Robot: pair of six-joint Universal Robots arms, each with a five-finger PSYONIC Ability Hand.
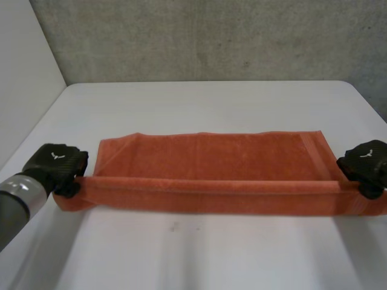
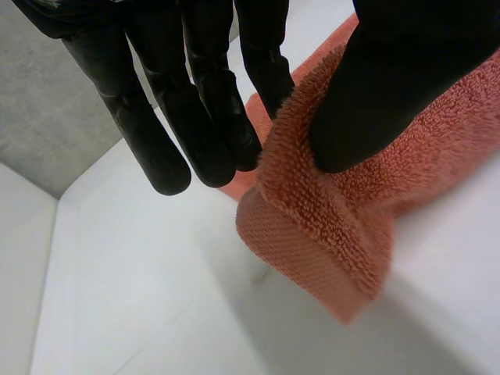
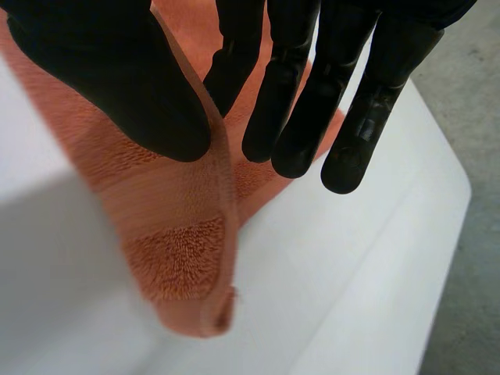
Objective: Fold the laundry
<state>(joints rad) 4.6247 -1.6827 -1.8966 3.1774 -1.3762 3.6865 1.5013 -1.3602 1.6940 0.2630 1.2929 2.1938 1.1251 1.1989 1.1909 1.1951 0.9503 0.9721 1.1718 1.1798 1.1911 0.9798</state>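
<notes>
Head view is showing the orange towel (image 1: 211,162) lying across the white worktop (image 1: 193,103), with the left hand (image 1: 55,163) and right hand (image 1: 366,162) each pinching one end of its near edge between thumb and fingers (image 2: 262,55), seemingly to stretch it taut for an even fold.

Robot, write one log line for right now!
task: fold laundry | towel: on table, near edge raised | left hand: pinches left corner | right hand: pinches right corner
</notes>
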